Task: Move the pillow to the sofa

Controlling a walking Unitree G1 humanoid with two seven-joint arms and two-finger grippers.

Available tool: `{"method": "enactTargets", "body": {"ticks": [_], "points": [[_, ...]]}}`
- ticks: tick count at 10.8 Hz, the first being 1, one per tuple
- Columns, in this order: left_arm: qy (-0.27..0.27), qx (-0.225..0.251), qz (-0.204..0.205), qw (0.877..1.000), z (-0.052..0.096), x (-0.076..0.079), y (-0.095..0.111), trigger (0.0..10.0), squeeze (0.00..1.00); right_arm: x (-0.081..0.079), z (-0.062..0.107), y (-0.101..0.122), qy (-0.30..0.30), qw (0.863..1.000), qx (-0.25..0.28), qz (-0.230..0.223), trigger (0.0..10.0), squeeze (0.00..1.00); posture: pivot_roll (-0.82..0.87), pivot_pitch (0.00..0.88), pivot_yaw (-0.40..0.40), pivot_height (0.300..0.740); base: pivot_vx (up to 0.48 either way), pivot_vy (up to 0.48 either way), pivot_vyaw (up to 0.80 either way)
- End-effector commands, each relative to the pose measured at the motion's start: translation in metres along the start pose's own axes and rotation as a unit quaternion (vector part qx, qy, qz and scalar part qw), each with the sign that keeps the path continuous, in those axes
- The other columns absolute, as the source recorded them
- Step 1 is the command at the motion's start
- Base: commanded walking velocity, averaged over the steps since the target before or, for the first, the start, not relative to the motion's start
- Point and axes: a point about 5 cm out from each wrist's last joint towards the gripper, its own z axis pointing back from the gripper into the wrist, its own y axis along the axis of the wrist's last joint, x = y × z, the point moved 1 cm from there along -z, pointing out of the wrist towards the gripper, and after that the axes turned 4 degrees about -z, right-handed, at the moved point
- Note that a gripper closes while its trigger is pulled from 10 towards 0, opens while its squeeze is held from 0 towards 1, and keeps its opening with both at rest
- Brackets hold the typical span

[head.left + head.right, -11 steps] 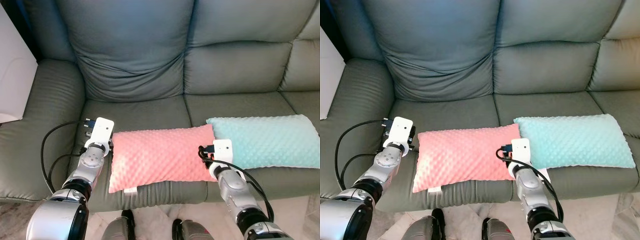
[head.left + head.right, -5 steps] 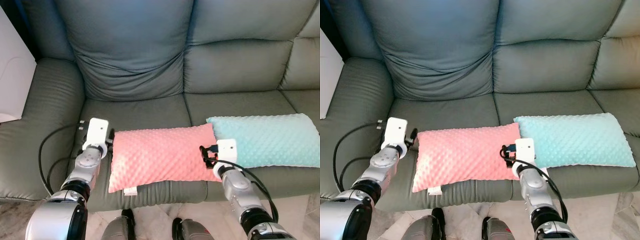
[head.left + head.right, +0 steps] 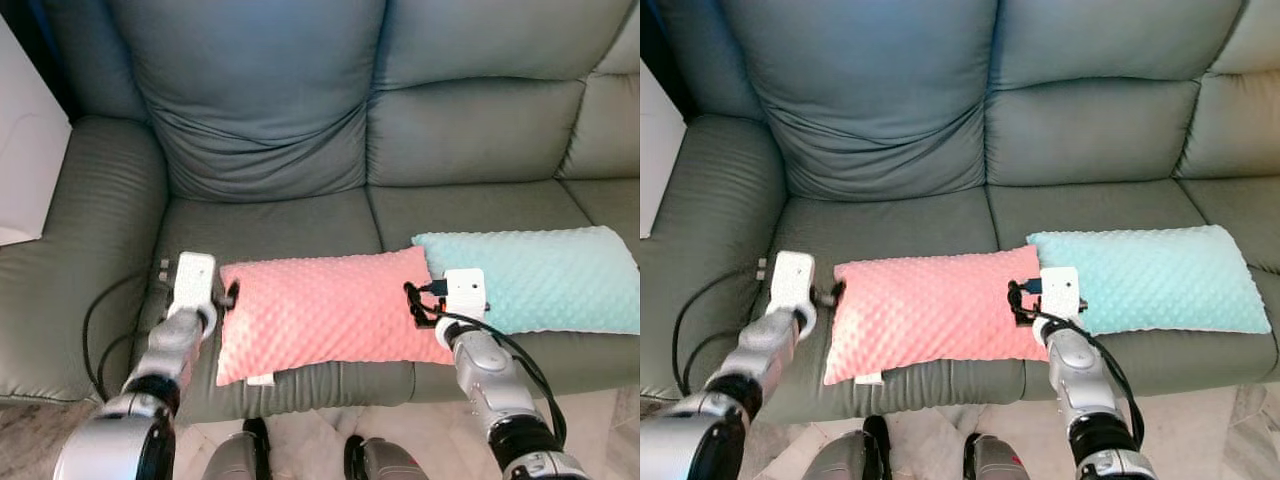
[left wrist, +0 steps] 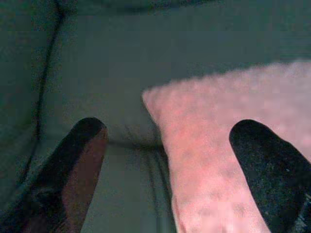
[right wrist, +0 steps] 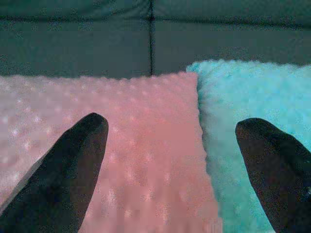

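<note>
Head views. A grey-green leather sofa [image 3: 270, 130] takes up the scene, its seat cushions running across the foreground and a white panel [image 3: 25, 150] standing off its left arm. The pink pillow [image 3: 325, 310] lies flat on the seat near the front edge, its right end touching a turquoise pillow [image 3: 535, 280]. The left gripper [image 3: 228, 297] sits at the pink pillow's left end and the right gripper [image 3: 1018, 302] at its right end, over the seam between the two pillows. The pillow appears already delivered to the sofa.

Left wrist view. The two black fingers [image 4: 73, 165] are spread wide; one is over the bare seat, the other over the pillow's dimpled pink cover, with the pillow's corner between them. Nothing is pinched.

Right wrist view. The fingers [image 5: 68, 170] are likewise spread apart, one over the pink cover, the other over the turquoise one. They grip nothing.

Risk. The pillow's front corner lies just short of the seat edge; a fingertip snagging the soft cover as the arms pull away could drag it off onto the floor, or shift the turquoise pillow with it.
</note>
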Motion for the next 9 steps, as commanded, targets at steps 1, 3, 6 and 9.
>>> {"method": "enactTargets", "body": {"ticks": [1,3,6,9], "points": [[-0.001,-0.027,0.003,1.0,0.004,-0.005,-0.014,10.0,1.0,0.002,0.004,-0.01,-0.005,1.0,-0.025,-0.01,10.0,1.0,-0.12,0.211,0.0,0.74,0.0,0.0,0.0],[-0.009,-0.057,-0.003,0.998,0.007,-0.009,-0.025,10.0,1.0,0.005,0.004,-0.013,-0.006,0.998,-0.053,-0.018,10.0,1.0,-0.12,0.208,0.002,0.74,0.0,0.0,0.0],[-0.036,-0.077,-0.016,0.996,0.009,0.001,-0.033,10.0,1.0,0.013,0.005,-0.022,-0.012,0.995,-0.097,-0.007,10.0,1.0,-0.12,0.214,0.003,0.74,0.0,0.0,0.0],[-0.094,-0.111,-0.037,0.989,0.011,0.019,-0.043,10.0,0.0,0.03,0.011,-0.033,-0.043,0.989,-0.14,0.021,10.0,0.0,-0.12,0.234,0.007,0.74,0.0,0.0,0.0]]}}
